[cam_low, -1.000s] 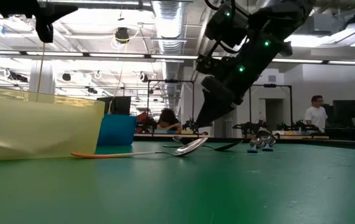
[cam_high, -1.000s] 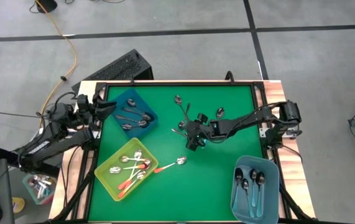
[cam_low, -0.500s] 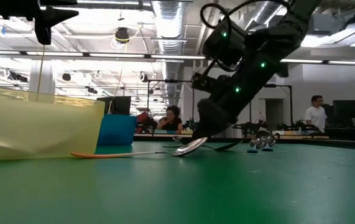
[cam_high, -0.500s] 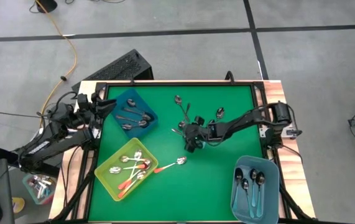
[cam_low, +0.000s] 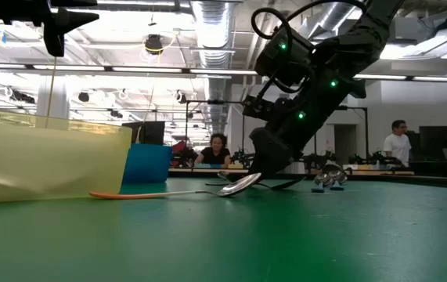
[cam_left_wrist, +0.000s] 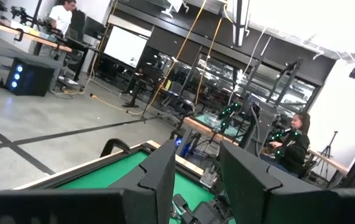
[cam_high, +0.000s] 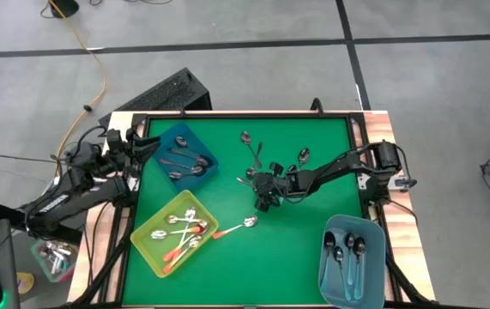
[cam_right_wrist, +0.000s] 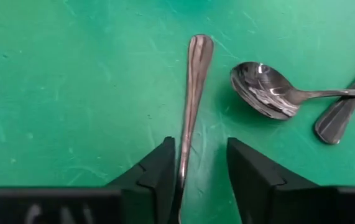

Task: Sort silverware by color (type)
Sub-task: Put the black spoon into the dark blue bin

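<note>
A: Where is the dark grey spoon (cam_right_wrist: 193, 106) lying?
B: Its handle is running straight between the right jaws (cam_right_wrist: 197, 165), long axis pointing away from them, flat on the green surface (cam_right_wrist: 71, 93).
A: Jaws?
B: Released, straddling it. The left jaws (cam_left_wrist: 196, 168), released too, are sitting well apart.

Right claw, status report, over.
Right claw open, low at table centre, straddling a grey spoon handle. Not yet gripped. Left claw open, parked at the left edge. Another spoon lies close beside.
</note>
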Controlling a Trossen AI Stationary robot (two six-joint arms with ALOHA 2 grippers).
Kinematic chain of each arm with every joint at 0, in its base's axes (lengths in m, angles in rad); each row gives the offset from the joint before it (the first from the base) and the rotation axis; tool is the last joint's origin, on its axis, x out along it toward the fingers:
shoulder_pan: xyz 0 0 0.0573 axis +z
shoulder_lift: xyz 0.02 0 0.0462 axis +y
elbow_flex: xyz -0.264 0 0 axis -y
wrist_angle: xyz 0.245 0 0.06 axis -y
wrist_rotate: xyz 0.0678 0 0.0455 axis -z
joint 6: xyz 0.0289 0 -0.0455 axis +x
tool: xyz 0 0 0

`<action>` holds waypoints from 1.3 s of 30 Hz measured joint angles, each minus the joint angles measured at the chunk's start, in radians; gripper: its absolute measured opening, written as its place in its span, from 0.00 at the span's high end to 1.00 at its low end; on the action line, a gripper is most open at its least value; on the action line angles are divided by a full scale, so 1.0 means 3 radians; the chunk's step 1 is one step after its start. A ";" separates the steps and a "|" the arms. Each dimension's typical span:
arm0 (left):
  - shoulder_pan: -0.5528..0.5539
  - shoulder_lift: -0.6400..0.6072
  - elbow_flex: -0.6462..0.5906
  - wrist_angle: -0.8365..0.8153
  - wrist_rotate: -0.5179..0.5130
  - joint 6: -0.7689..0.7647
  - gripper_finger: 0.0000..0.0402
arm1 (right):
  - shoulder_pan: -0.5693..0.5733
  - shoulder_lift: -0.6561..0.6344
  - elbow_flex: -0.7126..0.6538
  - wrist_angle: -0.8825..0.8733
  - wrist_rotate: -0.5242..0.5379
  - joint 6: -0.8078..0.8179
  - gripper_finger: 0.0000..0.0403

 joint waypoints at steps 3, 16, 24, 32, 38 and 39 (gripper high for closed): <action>0.0000 0.0000 0.0000 0.0000 0.0001 -0.0001 0.73 | -0.0001 0.0059 0.0009 0.0020 0.0017 0.0006 0.71; 0.0000 0.0000 0.0000 -0.0048 -0.0009 -0.0047 0.73 | 0.0010 0.0094 0.0007 0.0022 -0.0027 0.0136 0.98; 0.0000 0.0000 0.0000 -0.0051 -0.0009 -0.0047 0.73 | 0.0018 -0.0049 -0.0010 0.0005 -0.0145 0.0192 0.98; 0.0000 0.0000 0.0000 -0.0050 -0.0010 -0.0047 0.73 | 0.0042 -0.0273 -0.0013 0.0030 -0.0144 0.0191 0.98; 0.0000 0.0000 0.0000 -0.0050 -0.0029 -0.0046 0.73 | 0.0134 -0.0474 0.0003 0.0116 -0.0127 0.0278 0.98; 0.0000 0.0000 0.0000 -0.0050 -0.0030 -0.0046 0.73 | 0.0154 -0.0491 0.0033 0.0140 -0.0115 0.0296 0.98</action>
